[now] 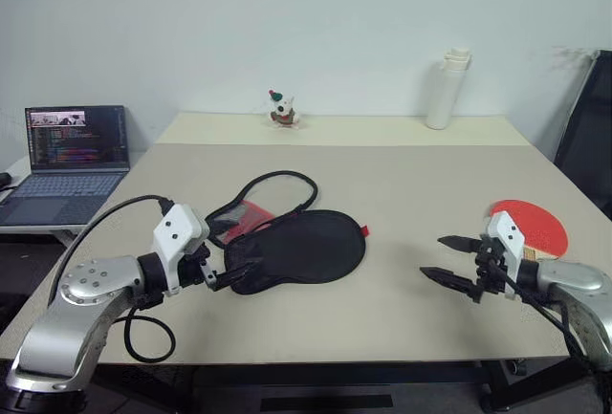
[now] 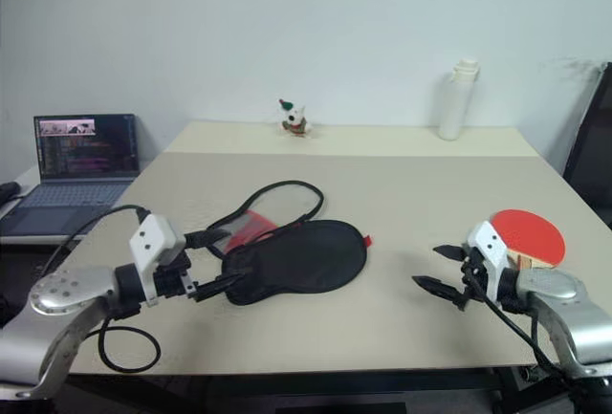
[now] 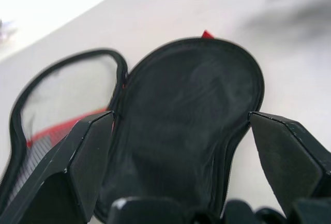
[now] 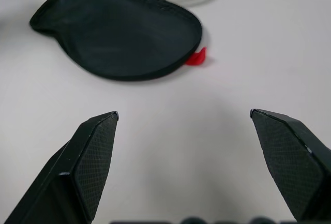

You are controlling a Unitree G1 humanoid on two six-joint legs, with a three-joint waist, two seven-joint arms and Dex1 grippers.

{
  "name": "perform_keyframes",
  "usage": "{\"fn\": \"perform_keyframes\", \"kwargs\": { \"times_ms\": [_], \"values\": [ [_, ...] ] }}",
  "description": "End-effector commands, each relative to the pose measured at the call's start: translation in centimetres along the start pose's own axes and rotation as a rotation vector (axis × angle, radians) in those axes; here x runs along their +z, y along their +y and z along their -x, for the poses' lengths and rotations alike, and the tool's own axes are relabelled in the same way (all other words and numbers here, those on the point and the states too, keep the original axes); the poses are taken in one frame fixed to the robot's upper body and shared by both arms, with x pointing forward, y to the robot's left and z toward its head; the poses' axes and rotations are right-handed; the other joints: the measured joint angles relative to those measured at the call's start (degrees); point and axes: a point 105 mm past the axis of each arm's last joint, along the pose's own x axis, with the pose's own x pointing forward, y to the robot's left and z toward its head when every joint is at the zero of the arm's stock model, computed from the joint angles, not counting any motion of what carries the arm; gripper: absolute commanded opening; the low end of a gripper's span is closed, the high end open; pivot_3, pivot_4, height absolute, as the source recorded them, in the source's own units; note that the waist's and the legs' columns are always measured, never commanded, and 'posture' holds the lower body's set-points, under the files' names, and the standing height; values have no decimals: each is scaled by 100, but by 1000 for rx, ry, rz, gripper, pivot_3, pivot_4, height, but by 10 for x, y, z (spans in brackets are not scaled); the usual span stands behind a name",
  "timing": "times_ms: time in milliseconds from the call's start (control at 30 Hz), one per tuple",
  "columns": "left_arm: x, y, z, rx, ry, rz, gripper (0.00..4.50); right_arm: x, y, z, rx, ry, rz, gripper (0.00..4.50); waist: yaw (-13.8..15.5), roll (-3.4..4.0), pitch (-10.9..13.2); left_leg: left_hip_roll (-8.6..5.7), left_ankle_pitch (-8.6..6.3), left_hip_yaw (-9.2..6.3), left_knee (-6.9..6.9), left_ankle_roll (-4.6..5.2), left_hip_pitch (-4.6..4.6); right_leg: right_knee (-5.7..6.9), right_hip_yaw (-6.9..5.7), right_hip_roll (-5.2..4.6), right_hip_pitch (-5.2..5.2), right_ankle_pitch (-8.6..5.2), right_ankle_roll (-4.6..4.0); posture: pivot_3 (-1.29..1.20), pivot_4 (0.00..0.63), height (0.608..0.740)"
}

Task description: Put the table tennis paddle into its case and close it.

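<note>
Head views, case: you had the soft black fabric paddle-shaped case [image 1: 298,250] lying black side up near the middle of the pale beige table [image 1: 402,194], its unzipped flap looping open behind it with a strip of red showing.
Head views, paddle: the flat round table tennis paddle with the red rubber face [image 1: 531,226] lay near the table's right edge, well apart from the case; its pale handle was partly hidden behind your right arm.
Head views, left gripper: your left gripper [image 1: 219,275] hovered just beside the case's narrow end, fingers spread wide, holding nothing.
Head views, right gripper: your right gripper [image 1: 456,263] hung over bare tabletop beside the paddle, fingers wide apart and empty.
Head views, room: open table lay between case and paddle; a white bottle [image 1: 448,89] and a small figurine [image 1: 281,109] stood at the far edge, an open laptop [image 1: 69,156] off to the left.
Left wrist view: the case's black face sat between your spread fingers [image 3: 77,169]; a red tab showed at its far end.
Right wrist view: bare table lay between the two fingers [image 4: 93,157], the case beyond them.
Writing: laptop screen text was too small to read.
</note>
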Motion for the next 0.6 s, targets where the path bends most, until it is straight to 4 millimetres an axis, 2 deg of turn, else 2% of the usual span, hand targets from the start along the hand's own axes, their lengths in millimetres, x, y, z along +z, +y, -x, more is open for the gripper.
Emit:
{"fn": "perform_keyframes", "kwargs": {
  "times_ms": [33,167,367,500,600],
  "values": [
    [-1,8,-5,30,-23,-29,4499,14,-6,17,-52,-7,47,4482,1,0,0,0,0,0,1,0,0,0,0,-1,1,1,1,0,150,740],
    [-7,13,-14,35,-30,-36,4499,12,0,21,-57,8,39,4482,3,-5,-3,-2,0,0,5,0,8,0,-1,0,10,1,1,0,150,740],
    [-17,14,-16,-93,30,-22,4499,18,5,25,-62,-8,43,4482,-3,-5,-3,-1,0,2,2,0,4,-1,0,1,5,1,2,0,150,740],
    [-24,12,-13,-205,92,-69,4499,25,20,13,-1,-49,34,4482,-12,-5,-3,2,0,4,2,0,6,0,2,23,5,0,0,0,150,740],
    [-40,15,-12,-257,156,-127,4499,31,35,2,51,-82,26,4482,-9,-5,-3,1,0,2,2,0,5,0,1,23,4,0,1,0,150,740]
  ]
}}
